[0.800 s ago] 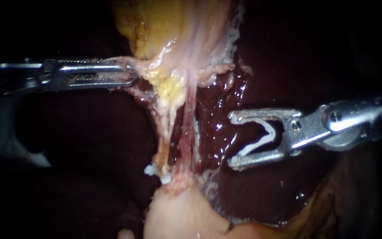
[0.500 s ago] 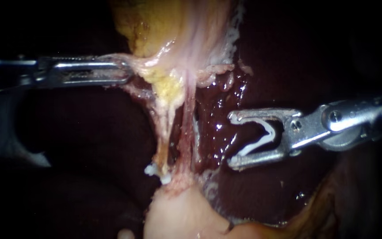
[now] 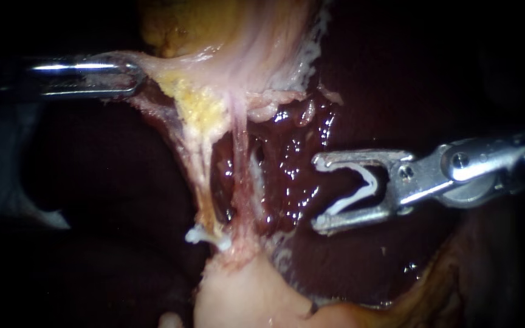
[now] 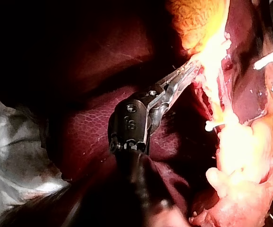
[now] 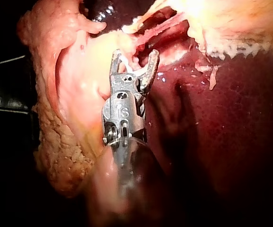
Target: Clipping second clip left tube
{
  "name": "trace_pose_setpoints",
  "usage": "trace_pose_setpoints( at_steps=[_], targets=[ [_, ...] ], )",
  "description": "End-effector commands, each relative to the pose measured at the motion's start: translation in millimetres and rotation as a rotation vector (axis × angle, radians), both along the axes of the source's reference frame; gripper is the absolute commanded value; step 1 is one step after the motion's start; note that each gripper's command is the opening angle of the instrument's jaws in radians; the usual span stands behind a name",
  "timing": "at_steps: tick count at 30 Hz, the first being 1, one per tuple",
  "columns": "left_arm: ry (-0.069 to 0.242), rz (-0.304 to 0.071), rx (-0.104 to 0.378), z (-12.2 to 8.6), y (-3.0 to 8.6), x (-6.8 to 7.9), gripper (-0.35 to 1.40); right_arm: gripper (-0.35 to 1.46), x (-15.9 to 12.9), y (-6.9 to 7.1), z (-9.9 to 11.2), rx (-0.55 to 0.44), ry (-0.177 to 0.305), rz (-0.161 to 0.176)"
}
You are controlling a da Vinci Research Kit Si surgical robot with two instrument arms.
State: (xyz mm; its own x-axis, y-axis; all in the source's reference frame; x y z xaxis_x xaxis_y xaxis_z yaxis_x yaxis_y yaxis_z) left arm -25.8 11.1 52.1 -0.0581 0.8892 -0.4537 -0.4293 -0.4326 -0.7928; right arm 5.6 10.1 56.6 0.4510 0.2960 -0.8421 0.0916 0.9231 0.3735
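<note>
My left instrument [image 3: 126,76] comes in at the upper left, jaws shut on pale tissue at the foot of the yellowish gallbladder [image 3: 214,24]. From there two thin tubes run down side by side: the left tube [image 3: 205,182] and the right tube [image 3: 241,176]. A white clip [image 3: 205,237] sits on the left tube near its lower end. My right instrument [image 3: 318,194] stands to the right of both tubes and apart from them, its jaws spread wide around a white clip [image 3: 360,191]. The left wrist view shows the left instrument [image 4: 188,73] gripping tissue. The right wrist view shows the right instrument [image 5: 134,59] short of the tubes.
Wet dark red liver [image 3: 299,158] lies behind the tubes and under the right instrument. A pale lump of tissue [image 3: 244,291] fills the lower middle, where the tubes end. Fatty yellow tissue [image 5: 56,142] lies beside the right instrument's shaft.
My left instrument has drawn its tissue to the left, which slants and stretches the tubes and opens more liver behind them. The right instrument has stayed in place.
</note>
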Motion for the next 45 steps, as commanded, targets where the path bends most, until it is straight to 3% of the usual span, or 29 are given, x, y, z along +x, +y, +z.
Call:
trace_pose_setpoints(
  at_steps=[1,7,20,38,45],
  targets=[
    [0.001,-0.001,-0.001,0.0,0.0,0.0,-0.35,0.5,0.3,-0.2,0.1,0.002,0.003,-0.005],
    [0.001,-0.002,-0.001,-0.2,-0.2,-0.1,-0.35,0.5,2.7,-1.9,0.6,0.011,0.017,-0.027],
    [0.002,-0.003,-0.001,-0.4,-0.4,-0.2,-0.35,0.5,9.3,-5.0,4.2,0.108,0.041,-0.017],
    [0.003,-0.004,-0.001,-0.3,-0.4,-0.3,-0.35,0.5,10.9,-2.4,8.3,0.173,0.054,0.015],
    [0.003,-0.005,-0.001,-0.3,-0.4,-0.4,-0.35,0.49,12.6,-2.6,9.8,0.257,0.064,0.011]
  ],
)
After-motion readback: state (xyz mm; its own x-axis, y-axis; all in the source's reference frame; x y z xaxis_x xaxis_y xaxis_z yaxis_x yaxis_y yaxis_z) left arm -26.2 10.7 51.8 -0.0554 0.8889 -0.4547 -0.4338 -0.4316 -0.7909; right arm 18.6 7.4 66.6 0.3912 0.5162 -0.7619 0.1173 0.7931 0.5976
